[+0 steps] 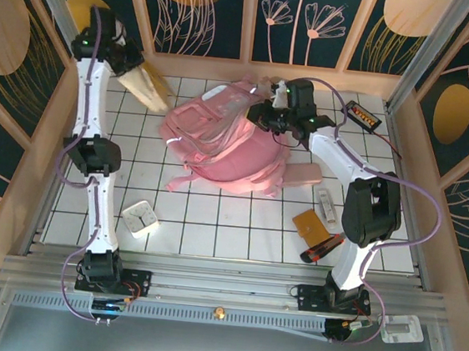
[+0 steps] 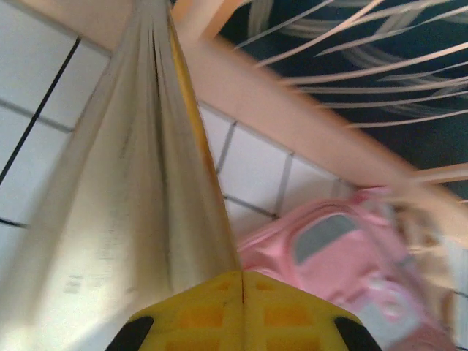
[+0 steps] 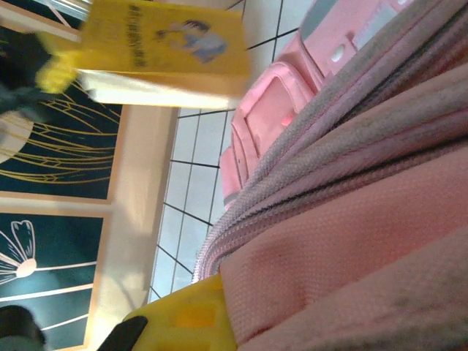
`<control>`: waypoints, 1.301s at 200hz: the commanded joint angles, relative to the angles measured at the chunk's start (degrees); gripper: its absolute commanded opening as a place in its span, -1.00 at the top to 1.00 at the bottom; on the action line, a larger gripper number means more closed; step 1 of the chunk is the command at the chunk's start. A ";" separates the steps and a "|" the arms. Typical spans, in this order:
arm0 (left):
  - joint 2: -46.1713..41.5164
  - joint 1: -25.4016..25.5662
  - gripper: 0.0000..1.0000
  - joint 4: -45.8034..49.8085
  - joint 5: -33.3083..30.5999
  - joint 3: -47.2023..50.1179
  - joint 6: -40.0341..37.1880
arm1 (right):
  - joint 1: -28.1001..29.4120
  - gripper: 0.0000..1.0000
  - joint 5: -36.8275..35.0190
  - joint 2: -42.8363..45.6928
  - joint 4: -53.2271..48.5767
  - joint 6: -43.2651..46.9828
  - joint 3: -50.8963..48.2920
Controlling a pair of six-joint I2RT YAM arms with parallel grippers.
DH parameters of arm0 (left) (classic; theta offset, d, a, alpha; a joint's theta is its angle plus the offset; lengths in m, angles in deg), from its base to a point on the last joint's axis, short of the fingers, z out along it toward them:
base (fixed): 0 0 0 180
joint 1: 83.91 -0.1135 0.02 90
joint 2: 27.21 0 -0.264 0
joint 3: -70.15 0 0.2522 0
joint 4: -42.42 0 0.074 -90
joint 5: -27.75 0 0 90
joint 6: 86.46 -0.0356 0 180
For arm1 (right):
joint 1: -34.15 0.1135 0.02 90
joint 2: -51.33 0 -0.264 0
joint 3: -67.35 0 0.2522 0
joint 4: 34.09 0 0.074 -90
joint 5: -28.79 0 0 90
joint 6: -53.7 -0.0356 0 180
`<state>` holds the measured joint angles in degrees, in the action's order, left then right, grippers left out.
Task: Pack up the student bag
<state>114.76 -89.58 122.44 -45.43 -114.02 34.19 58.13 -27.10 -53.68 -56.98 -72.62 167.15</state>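
Pink student bag (image 1: 221,145) lies on the tiled table (image 1: 213,215) toward the far middle; my right gripper (image 1: 276,111) is clamped on fabric at its top edge; my left gripper (image 2: 241,289) is closed on a yellow book (image 2: 139,190), held in the air left of the bag.

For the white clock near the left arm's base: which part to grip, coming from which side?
Probably from above, jaws across two opposite straight edges of the white clock: it seems to lie face-up, squarish, nothing touching its sides.
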 commanded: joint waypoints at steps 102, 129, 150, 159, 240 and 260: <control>-25.58 10.43 0.48 12.15 -6.84 11.28 0.67 | -0.44 1.00 1.85 0.66 9.71 0.92 -5.01; -24.33 10.42 -0.22 12.86 -11.58 16.41 -0.66 | 0.14 0.98 2.72 -0.01 9.70 0.81 -4.72; -19.91 10.34 -0.46 12.99 -14.31 16.42 -0.79 | 0.22 0.78 3.07 0.26 9.44 0.97 -5.47; -17.36 9.95 -0.53 12.98 -14.27 15.49 -0.64 | 0.27 0.70 3.09 0.50 9.29 1.15 -5.90; -5.89 2.63 -0.98 12.80 -20.69 19.12 -0.24 | 0.11 0.50 2.29 2.48 8.60 3.88 -9.48; -5.03 -0.02 -0.98 11.61 -12.91 18.42 2.20 | -0.01 0.48 2.58 2.01 9.33 3.68 -10.26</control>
<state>110.45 -87.00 133.83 -64.51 -94.08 34.06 57.81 -25.16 -53.53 -50.18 -70.54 158.10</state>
